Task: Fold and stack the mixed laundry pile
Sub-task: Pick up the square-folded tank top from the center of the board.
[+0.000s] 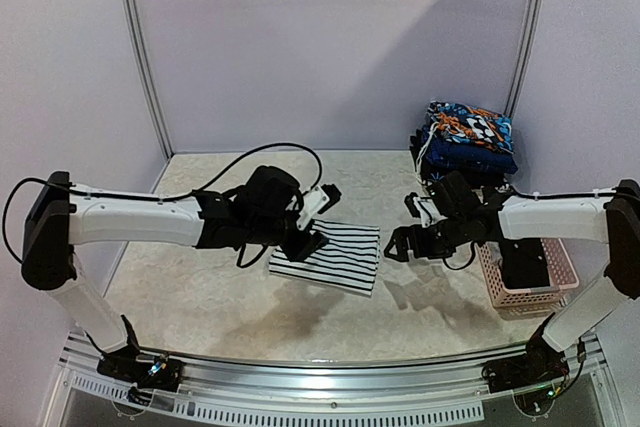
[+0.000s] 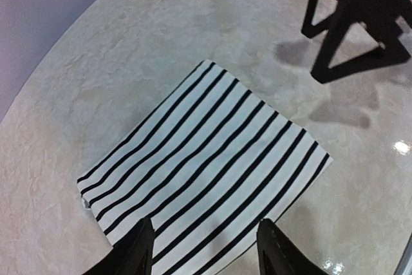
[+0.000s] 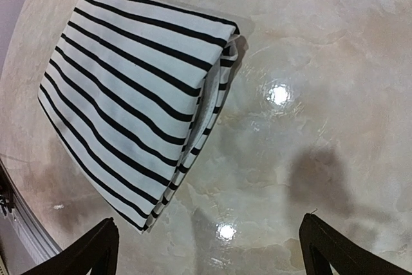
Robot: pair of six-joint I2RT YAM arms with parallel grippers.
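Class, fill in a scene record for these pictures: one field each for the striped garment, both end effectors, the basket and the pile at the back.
Garment: black-and-white striped cloth garment, folded into a rectangle, flat on the pale marbled table.
Left end effector: open, above the garment's left part, holding nothing.
Right end effector: open wide, right of the garment, empty.
Basket: pink plastic lattice basket, at the table's right side.
Back pile: folded garments, blue-and-orange patterned one on top.

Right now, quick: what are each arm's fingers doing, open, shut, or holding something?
Left fingers: open, holding nothing, over the striped garment.
Right fingers: open wide, holding nothing.
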